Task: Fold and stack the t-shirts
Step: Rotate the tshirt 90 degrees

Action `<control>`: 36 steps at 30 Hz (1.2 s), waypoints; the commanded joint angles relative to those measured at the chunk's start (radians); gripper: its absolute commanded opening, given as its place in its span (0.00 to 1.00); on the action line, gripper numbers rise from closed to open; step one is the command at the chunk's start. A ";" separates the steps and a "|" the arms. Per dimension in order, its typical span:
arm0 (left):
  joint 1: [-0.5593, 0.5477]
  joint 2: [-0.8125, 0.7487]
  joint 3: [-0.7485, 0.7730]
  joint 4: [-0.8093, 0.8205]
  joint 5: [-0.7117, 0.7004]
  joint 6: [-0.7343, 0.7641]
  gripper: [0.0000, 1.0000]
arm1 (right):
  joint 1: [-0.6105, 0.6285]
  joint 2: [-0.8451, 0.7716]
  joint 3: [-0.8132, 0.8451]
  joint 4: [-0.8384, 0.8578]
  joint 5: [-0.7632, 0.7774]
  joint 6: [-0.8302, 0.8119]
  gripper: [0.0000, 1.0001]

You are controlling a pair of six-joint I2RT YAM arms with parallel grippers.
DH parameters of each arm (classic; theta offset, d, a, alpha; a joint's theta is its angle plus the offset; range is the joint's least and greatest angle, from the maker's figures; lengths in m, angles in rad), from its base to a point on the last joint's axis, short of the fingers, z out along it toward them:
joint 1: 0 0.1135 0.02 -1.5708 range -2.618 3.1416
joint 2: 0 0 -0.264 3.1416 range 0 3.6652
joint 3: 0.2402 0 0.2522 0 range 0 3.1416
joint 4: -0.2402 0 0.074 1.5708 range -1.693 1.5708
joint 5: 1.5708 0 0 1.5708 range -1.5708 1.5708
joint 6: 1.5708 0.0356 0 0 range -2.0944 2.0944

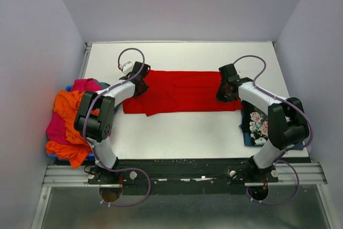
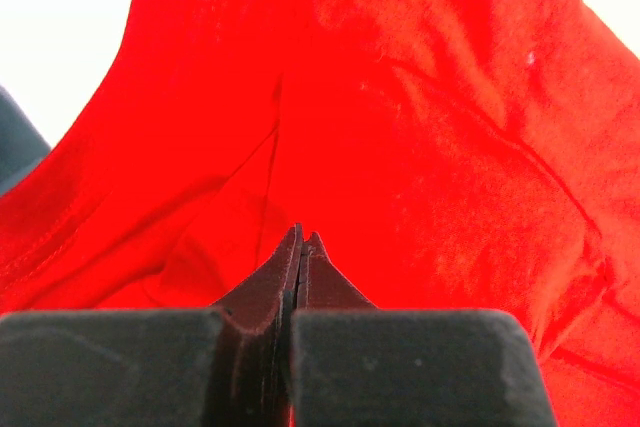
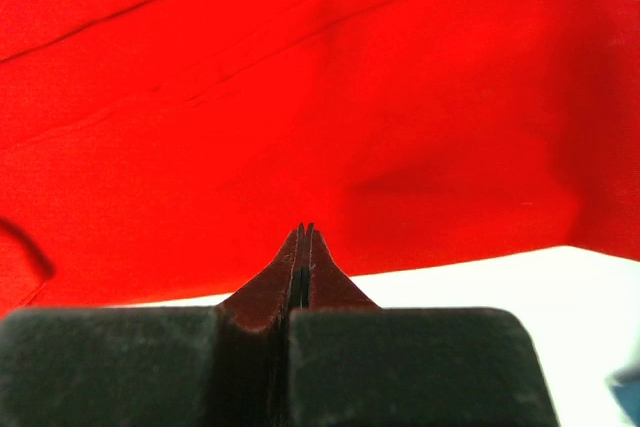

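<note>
Top and wrist views of the folding stage. The red t-shirt (image 1: 182, 92) lies spread as a long band on the white table (image 1: 182, 132), stretching between the two tools. The left gripper (image 1: 140, 87) sits on its left end and the right gripper (image 1: 225, 94) on its right end. In each wrist view the jaws are pressed together, with red cloth filling the field just ahead of the tips. Whether a fold of it is pinched between them cannot be told. Outboard of the left gripper, beside its arm, is a heap with an orange t-shirt (image 1: 69, 127) and a magenta-pink t-shirt (image 1: 86, 85). Behind the right gripper, under its arm, lies the black floral t-shirt (image 1: 257, 124).
</note>
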 commanded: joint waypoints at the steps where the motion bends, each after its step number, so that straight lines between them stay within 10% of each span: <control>1: 0.003 0.049 0.072 -0.069 -0.067 -0.023 0.00 | -0.033 0.027 0.025 -0.093 0.144 0.042 0.01; 21: 0.032 0.313 0.337 -0.220 -0.057 -0.023 0.00 | -0.009 0.227 0.156 -0.291 0.179 0.119 0.01; 36: 0.059 0.722 1.021 -0.414 0.099 0.137 0.00 | 0.428 0.309 0.225 -0.318 -0.009 0.278 0.01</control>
